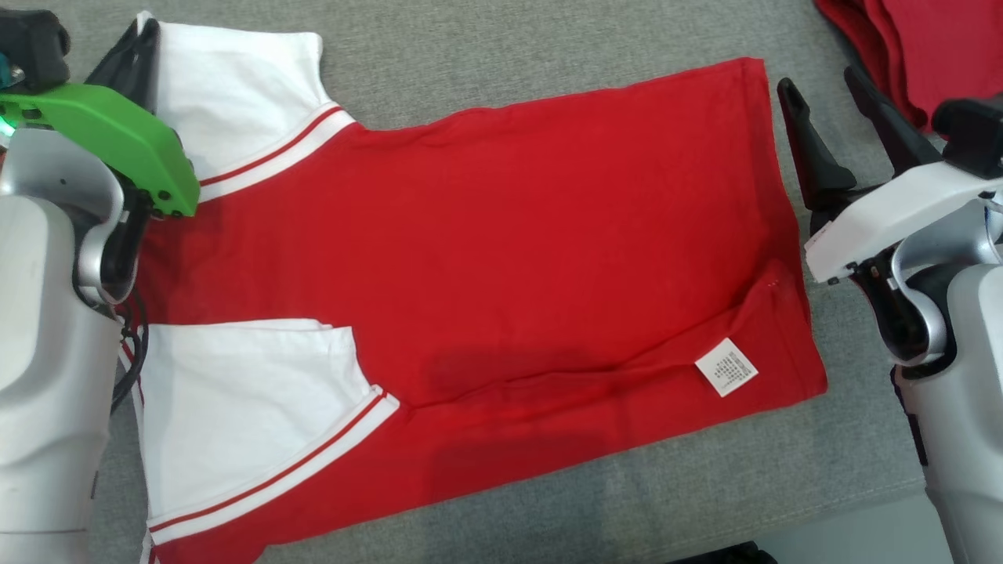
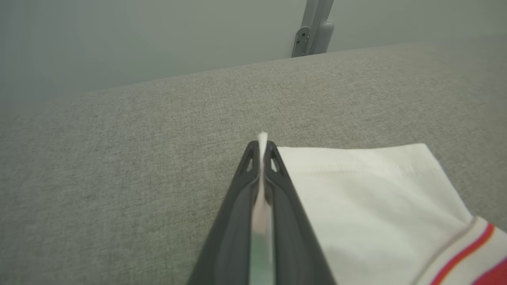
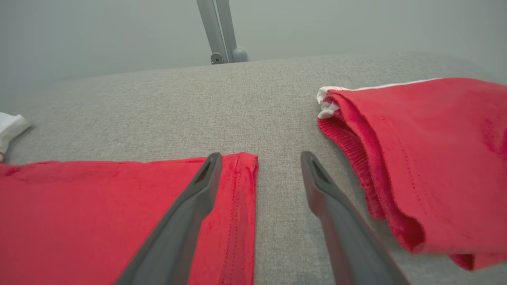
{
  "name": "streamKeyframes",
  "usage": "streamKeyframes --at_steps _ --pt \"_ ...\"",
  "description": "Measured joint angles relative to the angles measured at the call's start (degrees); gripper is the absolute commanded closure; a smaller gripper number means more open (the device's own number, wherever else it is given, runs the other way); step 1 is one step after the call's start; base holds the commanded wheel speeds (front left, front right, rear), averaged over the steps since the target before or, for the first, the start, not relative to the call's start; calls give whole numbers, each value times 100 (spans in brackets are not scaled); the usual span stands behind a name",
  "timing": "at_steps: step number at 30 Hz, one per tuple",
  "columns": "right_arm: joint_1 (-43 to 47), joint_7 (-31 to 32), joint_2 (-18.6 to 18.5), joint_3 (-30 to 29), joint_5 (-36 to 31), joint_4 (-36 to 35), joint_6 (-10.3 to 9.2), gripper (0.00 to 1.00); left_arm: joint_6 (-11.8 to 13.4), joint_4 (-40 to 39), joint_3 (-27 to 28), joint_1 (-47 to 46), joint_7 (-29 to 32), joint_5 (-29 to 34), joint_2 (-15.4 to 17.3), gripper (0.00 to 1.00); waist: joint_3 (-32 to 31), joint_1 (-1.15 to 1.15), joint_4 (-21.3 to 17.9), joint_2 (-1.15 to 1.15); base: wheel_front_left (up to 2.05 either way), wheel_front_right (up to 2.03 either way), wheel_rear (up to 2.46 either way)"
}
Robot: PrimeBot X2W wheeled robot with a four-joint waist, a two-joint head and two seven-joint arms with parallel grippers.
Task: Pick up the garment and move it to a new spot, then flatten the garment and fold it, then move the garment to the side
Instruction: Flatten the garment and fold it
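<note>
A red shirt with white sleeves (image 1: 486,235) lies spread on the grey surface, its hem toward the right and a white care label (image 1: 726,366) near the lower right corner. My left gripper (image 1: 145,35) is shut on the edge of the far white sleeve (image 2: 364,198), a sliver of white cloth showing between its fingertips (image 2: 261,148). My right gripper (image 1: 819,90) hangs open just past the shirt's hem (image 3: 237,186); its left finger (image 3: 198,190) is over the red cloth and its right finger (image 3: 321,186) over bare surface.
A pile of folded red garments (image 1: 917,39) sits at the far right corner, close beside my right gripper (image 3: 259,158) in the right wrist view. The grey padded surface (image 1: 548,47) ends at a far edge with a metal post (image 3: 222,31) behind it.
</note>
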Motion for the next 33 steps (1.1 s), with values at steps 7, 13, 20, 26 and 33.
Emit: streamKeyframes --at_steps 7,13,20,26,33 --pt "-445 727 -511 155 -53 670 1 0 -44 -691 -204 310 -331 -11 -231 100 -126 -1 407 0 0 0 0" --pt "-593 1090 -765 308 22 1060 1 0 -48 -1128 -357 549 -431 -16 -353 100 -205 -1 727 0 0 0 0" --pt "-725 1177 -890 490 98 1322 1 67 -41 -1327 -402 723 -512 -56 -388 100 -324 -1 911 0 0 0 0" --pt "-848 1212 -964 565 96 1702 1 95 -19 -1374 -366 871 -563 -122 -345 100 -417 -1 961 0 0 0 0" --pt "-963 899 -957 557 99 2061 4 100 -8 -1530 -286 1057 -858 -191 -328 100 -545 -1 986 0 0 0 0"
